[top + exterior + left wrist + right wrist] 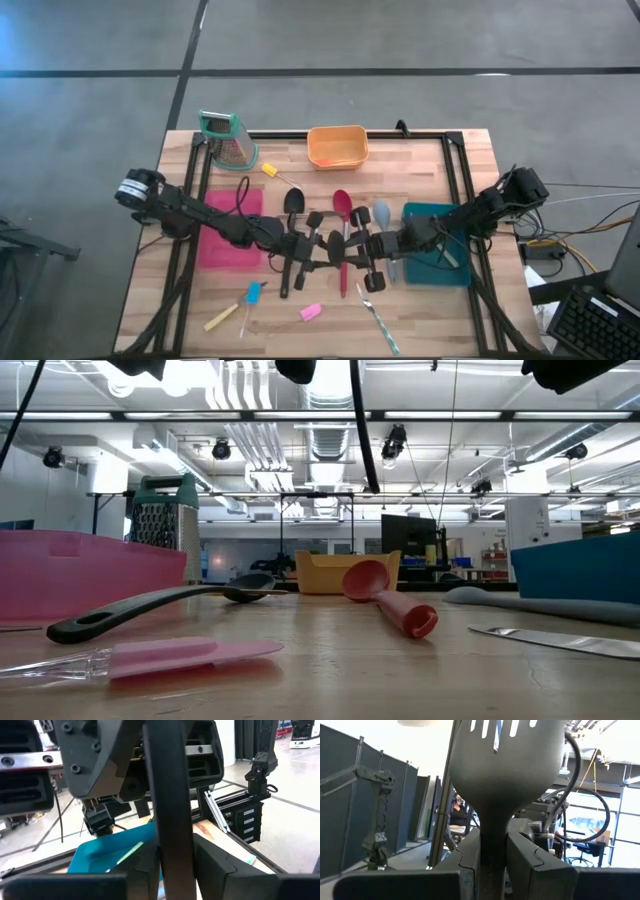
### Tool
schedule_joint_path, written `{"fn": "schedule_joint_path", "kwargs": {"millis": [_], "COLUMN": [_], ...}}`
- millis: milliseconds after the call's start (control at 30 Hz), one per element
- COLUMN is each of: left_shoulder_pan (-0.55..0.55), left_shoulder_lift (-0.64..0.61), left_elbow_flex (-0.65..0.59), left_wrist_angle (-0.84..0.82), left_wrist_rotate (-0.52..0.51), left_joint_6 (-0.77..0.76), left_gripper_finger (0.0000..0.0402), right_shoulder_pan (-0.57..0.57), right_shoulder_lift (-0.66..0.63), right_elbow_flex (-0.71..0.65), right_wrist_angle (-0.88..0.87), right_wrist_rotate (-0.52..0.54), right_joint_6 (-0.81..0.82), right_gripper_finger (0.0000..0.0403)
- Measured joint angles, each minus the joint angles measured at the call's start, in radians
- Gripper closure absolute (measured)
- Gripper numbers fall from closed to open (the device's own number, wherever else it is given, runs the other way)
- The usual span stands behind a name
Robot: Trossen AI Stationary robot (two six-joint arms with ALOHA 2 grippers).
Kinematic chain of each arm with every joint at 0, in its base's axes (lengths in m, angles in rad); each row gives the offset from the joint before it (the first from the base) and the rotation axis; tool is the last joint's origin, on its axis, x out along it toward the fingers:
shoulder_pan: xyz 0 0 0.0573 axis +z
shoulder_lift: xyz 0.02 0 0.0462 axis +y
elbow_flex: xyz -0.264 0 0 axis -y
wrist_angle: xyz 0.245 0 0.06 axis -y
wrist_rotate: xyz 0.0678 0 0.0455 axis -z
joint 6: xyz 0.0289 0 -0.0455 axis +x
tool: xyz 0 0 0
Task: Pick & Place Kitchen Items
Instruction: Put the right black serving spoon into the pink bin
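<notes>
A black slotted spoon (505, 765) is held upright between both grippers above the table's middle. My left gripper (316, 245) and my right gripper (350, 247) face each other, each shut on it. Its handle (362, 430) hangs down clear of the table. On the table lie a black spoon (291, 205), a red spoon (342, 207), a pale-blue spoon (382, 214), a metal piece of cutlery (376, 316), and small pink (310, 312), blue (253, 293) and yellow (221, 318) tools. A yellow-tipped tool (268, 170) lies by the grater. My left gripper pinches the slotted spoon's handle (172, 855) between its two fingers, which come level from the table's left and lie across it. The handle stands upright and runs on above the fingers. My right gripper pinches the spoon's neck just under the slotted head (492, 832) between its two fingers, which come from the table's right and lie across it. The head stands above the fingers, and the spoon is lifted clear of the table.
A pink tray (228, 240) lies under the left arm and a teal bin (440, 262) under the right arm. A green-topped grater (225, 138) and an orange tub (337, 147) stand at the far edge. A black frame runs along the table's sides.
</notes>
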Motion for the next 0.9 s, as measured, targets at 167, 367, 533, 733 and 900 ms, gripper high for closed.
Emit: {"fn": "schedule_joint_path", "kwargs": {"millis": [167, 367, 533, 733, 900], "left_shoulder_pan": [0.000, 0.000, -0.006, -0.025, -0.054], "left_shoulder_lift": [-0.003, -0.015, -0.079, -0.227, -0.391], "left_elbow_flex": [0.001, 0.007, 0.010, 0.010, 0.014], "left_wrist_angle": [-0.016, -0.062, -0.197, -0.424, -0.697], "left_wrist_rotate": [-0.001, -0.002, -0.006, -0.025, -0.187], "left_joint_6": [-0.015, -0.027, -0.062, -0.152, -0.258], "left_gripper_finger": [0.0320, 0.0320, 0.0320, 0.0320, 0.0320], "right_shoulder_pan": [0.000, 0.000, 0.000, -0.002, -0.002], "right_shoulder_lift": [0.000, 0.000, -0.015, -0.029, -0.053], "right_elbow_flex": [0.000, 0.000, 0.000, 0.000, 0.000], "right_wrist_angle": [-0.013, -0.018, -0.056, -0.174, -0.303], "right_wrist_rotate": [-0.002, 0.001, 0.006, 0.019, 0.067], "right_joint_6": [-0.004, 0.015, 0.019, 0.048, 0.110], "right_gripper_finger": [0.0351, 0.0336, 0.0293, 0.0260, 0.0248]}}
